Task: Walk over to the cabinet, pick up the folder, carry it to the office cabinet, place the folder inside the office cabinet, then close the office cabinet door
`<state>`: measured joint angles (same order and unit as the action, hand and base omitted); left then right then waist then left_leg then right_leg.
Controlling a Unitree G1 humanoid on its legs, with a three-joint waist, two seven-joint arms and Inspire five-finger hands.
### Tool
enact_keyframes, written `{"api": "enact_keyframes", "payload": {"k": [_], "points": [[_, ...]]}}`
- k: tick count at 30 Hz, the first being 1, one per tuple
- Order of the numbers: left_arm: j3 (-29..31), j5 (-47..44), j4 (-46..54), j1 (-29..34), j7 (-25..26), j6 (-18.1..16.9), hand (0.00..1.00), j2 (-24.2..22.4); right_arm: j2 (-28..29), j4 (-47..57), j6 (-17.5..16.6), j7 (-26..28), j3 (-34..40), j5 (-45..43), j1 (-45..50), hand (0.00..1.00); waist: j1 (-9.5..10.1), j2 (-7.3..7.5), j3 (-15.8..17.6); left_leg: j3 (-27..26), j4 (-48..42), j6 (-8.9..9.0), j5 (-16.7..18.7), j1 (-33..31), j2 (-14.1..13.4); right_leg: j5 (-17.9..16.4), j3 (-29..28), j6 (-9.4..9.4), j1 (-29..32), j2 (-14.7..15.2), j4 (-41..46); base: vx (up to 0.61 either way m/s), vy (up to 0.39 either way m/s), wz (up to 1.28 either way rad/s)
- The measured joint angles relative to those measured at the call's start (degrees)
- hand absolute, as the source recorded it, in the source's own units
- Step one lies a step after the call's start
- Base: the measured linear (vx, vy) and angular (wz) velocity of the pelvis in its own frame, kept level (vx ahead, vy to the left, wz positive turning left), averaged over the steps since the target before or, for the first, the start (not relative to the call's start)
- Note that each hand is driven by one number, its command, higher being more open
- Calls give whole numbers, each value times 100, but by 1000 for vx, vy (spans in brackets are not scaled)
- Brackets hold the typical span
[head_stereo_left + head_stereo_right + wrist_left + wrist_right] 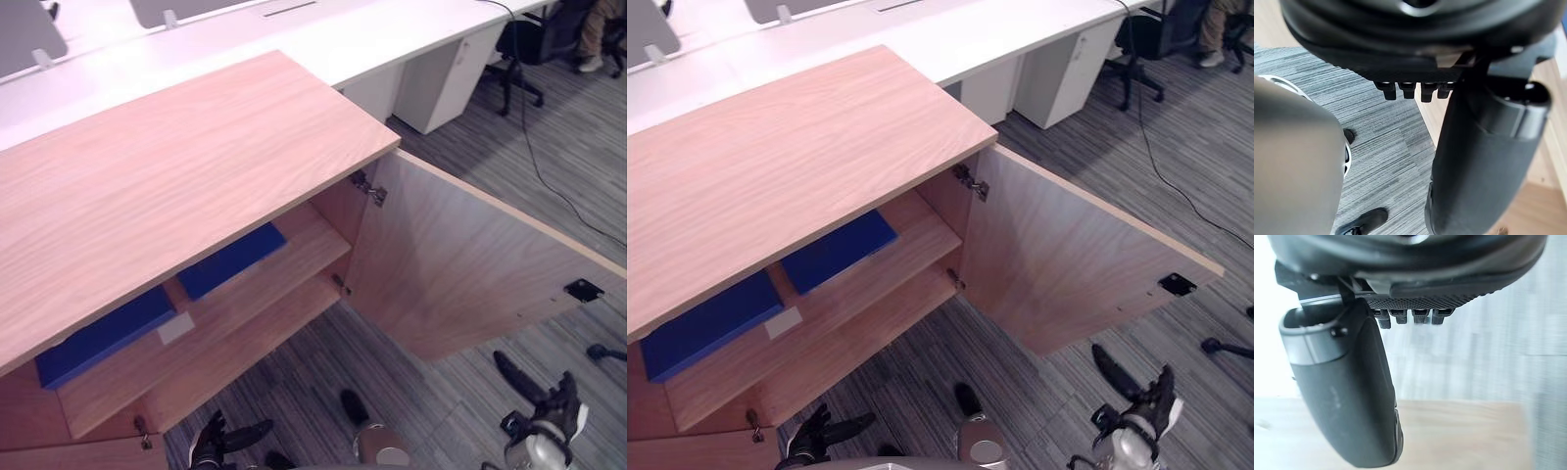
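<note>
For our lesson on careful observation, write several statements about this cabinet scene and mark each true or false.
1. The cabinet door stands open. True.
2. The left robot hand holds a folder. False: it holds nothing and hangs low over the carpet.
3. Two blue folders lie on a shelf inside the cabinet. True.
4. The floor is bare wood. False: it is grey striped carpet.

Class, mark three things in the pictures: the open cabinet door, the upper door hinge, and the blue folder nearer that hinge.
open cabinet door (460, 259), left eye view, middle of its inner face.
upper door hinge (369, 188), left eye view, its metal body.
blue folder (231, 259), left eye view, its top cover.
</note>
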<state>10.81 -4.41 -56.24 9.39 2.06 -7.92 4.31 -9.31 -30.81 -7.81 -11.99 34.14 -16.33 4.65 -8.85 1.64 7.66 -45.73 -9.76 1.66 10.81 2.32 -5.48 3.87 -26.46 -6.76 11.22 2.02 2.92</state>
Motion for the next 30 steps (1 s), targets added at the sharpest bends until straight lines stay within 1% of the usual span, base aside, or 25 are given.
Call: {"api": "enact_keyframes", "payload": {"k": [2, 3, 4, 5, 6, 8, 9, 12, 15, 16, 17, 19, 20, 21, 23, 25, 27, 28, 30], "points": [[-82, 1, 8, -31, -51, -66, 100, 35, -482, -74, -18, 115, -259, 12, -463, 100, -11, -47, 31, -13, -280, -50, 204, -131, -70, 64, -189, -36, 117, -32, -53, 58, 36, -53], [-169, 4, 7, -48, -68, -80, 100, 70, -622, -124, -30, 154, -347, 19, -584, 100, -15, -66, 43, -11, -307, -58, 229, -170, -64, 71, -210, -44, 163, -29, -53, 33, 42, -29], [-302, 13, 13, -88, -132, -99, 100, 116, -924, -262, -37, 218, -511, 23, -822, 100, -21, -119, 82, -6, -357, -72, 273, -229, -51, 86, -220, -43, 218, -17, -53, 16, 45, -12], [-360, 14, 15, -104, -141, -110, 100, 130, -1073, -332, -39, 241, -595, 24, -934, 100, -22, -156, 111, -2, -378, -78, 293, -243, -47, 92, -219, -43, 231, -11, -54, 12, 84, -12], [-394, 12, 16, -128, -163, -121, 100, 124, -1324, -472, -43, 294, -779, 27, -1187, 100, -29, -246, 172, 23, -438, -121, 341, -279, -44, 144, -238, -70, 259, -8, -67, 7, 78, -18], [-416, 12, 17, -197, -169, -126, 100, 128, -1607, -624, -85, 376, -1154, 66, -1652, 100, -21, -406, 311, 30, -532, -188, 417, -396, -46, 309, -332, -94, 327, 18, -214, -13, 84, -26], [-466, 11, 34, -262, -169, -143, 100, 158, -1662, -721, -141, 350, -1227, 54, -1898, 100, -16, -453, 421, 37, -552, -204, 435, -455, -29, 342, -347, -133, 388, 57, -238, -35, 69, -17], [-627, 12, 68, -341, -173, -174, 100, 209, -1857, -835, -158, 440, -1342, 69, -2015, 100, -9, -549, 574, 93, -608, -201, 448, -576, 20, 344, -322, -136, 505, 102, -238, -43, 60, -5], [-659, 13, 104, -344, -188, -176, 100, 213, -1867, -840, -155, 491, -1521, 71, -1987, 100, -24, -562, 647, 282, -652, -188, 463, -600, 20, 348, -295, -143, 510, 88, -242, -18, 37, -6], [-682, 22, 136, -345, -199, -177, 100, 215, -1866, -804, -155, 484, -1614, 71, -1973, 100, -38, -560, 656, 305, -715, -195, 500, -636, -12, 366, -309, -172, 513, 63, -250, -12, 24, -3], [-687, 126, 190, -373, -207, -188, 100, 203, -1838, -420, -87, 438, -1704, 72, -1750, 100, -44, -564, 675, 319, -837, -188, 553, -704, -88, 395, -308, -201, 514, 46, -302, 0, 0, 0], [-673, 178, 211, -394, -207, -242, 100, 190, -1699, 326, -47, 376, -1701, 76, -1253, 100, -53, -567, 683, 341, -920, -181, 575, -783, -149, 463, -292, -179, 516, 37, -399, 0, 0, 0], [-649, 236, 202, -404, -205, -246, 100, 189, -1494, 1030, -49, 375, -1702, 117, -752, 100, -94, -557, 695, 352, -956, -179, 576, -818, -188, 494, -282, -172, 516, 23, -448, 0, 0, 0], [-620, 245, 186, -403, -205, -243, 100, 180, -1373, 1372, -49, 377, -1723, 181, -510, 100, -140, -552, 699, 359, -969, -179, 576, -820, -204, 497, -273, -168, 512, 12, -451, 0, 0, 0], [-452, 419, 158, -400, -190, -243, 100, 124, -780, 2625, -133, 399, -1964, 312, 484, 100, -310, -514, 722, 423, -1051, -152, 594, -814, -301, 507, -236, -155, 459, -46, -452, 48, 5, 0], [-365, 544, 152, -417, -165, -244, 100, 121, -390, 3144, -189, 434, -2181, 312, 1006, 100, -370, -446, 763, 424, -1123, -125, 616, -789, -380, 524, -236, -132, 410, -80, -452, 50, 2, -5], [-343, 685, 127, -424, -155, -242, 100, 100, -39, 3761, -320, 458, -2686, 311, 1951, 100, -386, -363, 804, 422, -1259, -74, 673, -726, -526, 540, -228, -93, 306, -175, -454, 54, -3, -7], [-343, 698, 93, -424, -152, -242, 100, 96, -17, 3888, -360, 463, -2859, 311, 2191, 100, -393, -342, 805, 422, -1290, -58, 691, -709, -564, 544, -228, -82, 280, -202, -454, 50, -4, -8], [-350, 791, -70, -427, -149, -230, 100, 106, -53, 4183, -414, 609, -3427, 312, 2861, 100, -472, -223, 776, 421, -1332, -25, 710, -634, -639, 557, -226, -60, 200, -263, -454, 48, 0, -7]]}}
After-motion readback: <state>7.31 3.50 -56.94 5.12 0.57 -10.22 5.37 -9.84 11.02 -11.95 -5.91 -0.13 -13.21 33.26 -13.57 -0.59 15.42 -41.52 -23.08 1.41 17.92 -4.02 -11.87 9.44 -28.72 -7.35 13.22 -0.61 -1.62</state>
